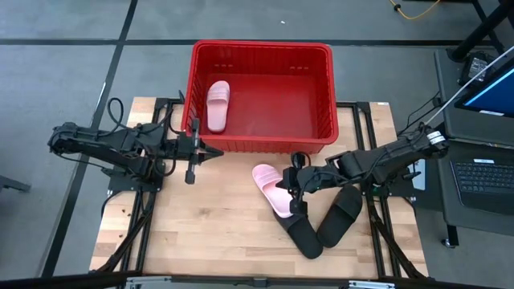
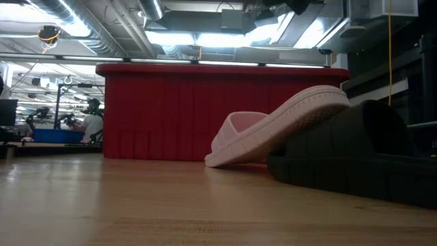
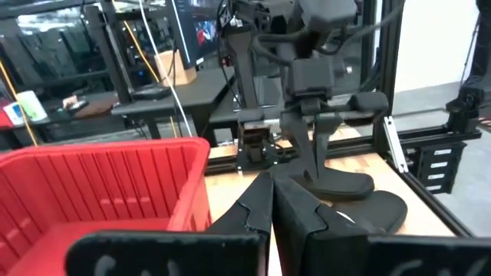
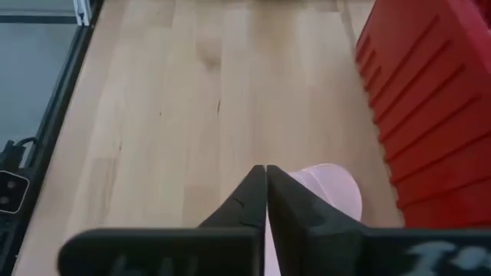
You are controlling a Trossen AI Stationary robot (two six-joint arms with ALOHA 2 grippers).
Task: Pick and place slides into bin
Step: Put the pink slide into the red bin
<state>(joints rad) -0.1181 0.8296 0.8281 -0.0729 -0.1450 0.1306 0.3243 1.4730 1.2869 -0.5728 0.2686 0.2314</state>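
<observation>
One pale pink slide lies inside the red bin, at its left side. A second pink slide is on the table in front of the bin. In the low view one of its ends is on the wood and the other is propped on a black slide. Two black slides lie side by side at the near right. My right gripper is shut and empty above the pink slide. My left gripper is shut and empty by the bin's near left corner.
The bin's near wall stands just behind the slides. Bare wood lies to the left of the slides and toward the near edge. Monitors and desks stand beyond the table's right side.
</observation>
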